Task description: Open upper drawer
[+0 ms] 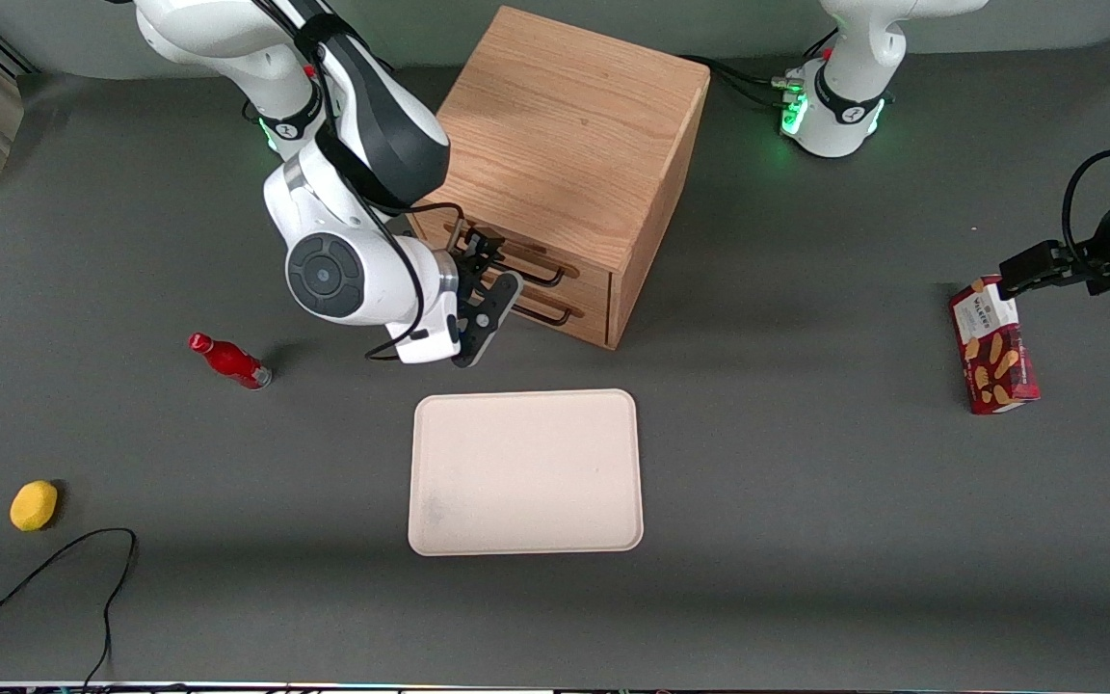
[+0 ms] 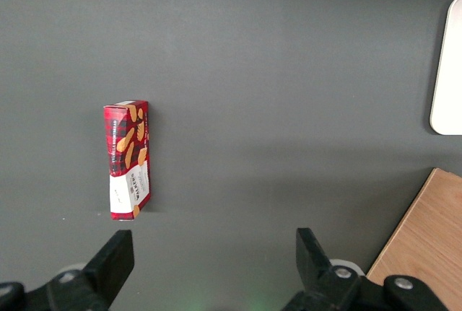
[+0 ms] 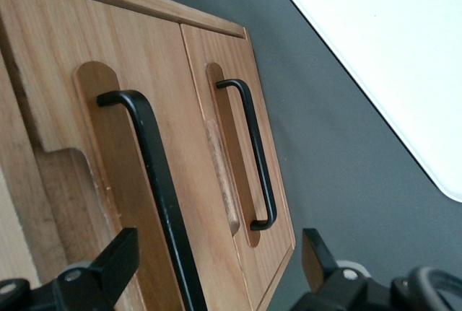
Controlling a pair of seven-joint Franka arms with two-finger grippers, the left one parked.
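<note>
The oak cabinet (image 1: 565,125) stands at the middle of the table with two drawers facing the front camera, both shut. The upper drawer (image 1: 586,277) has a long black wire handle (image 1: 541,272); the bottom drawer (image 1: 594,323) has its own handle (image 1: 547,313). My right gripper (image 1: 488,287) is open, right in front of the drawer fronts at the handles' end nearer the working arm. In the right wrist view the upper drawer's handle (image 3: 155,181) runs between my open fingers (image 3: 108,268), untouched. The bottom handle (image 3: 256,152) lies beside it.
A cream tray (image 1: 524,472) lies nearer the front camera than the cabinet; it also shows in the right wrist view (image 3: 390,51). A red bottle (image 1: 227,360) and a yellow object (image 1: 34,505) lie toward the working arm's end. A red biscuit box (image 1: 993,347) lies toward the parked arm's end.
</note>
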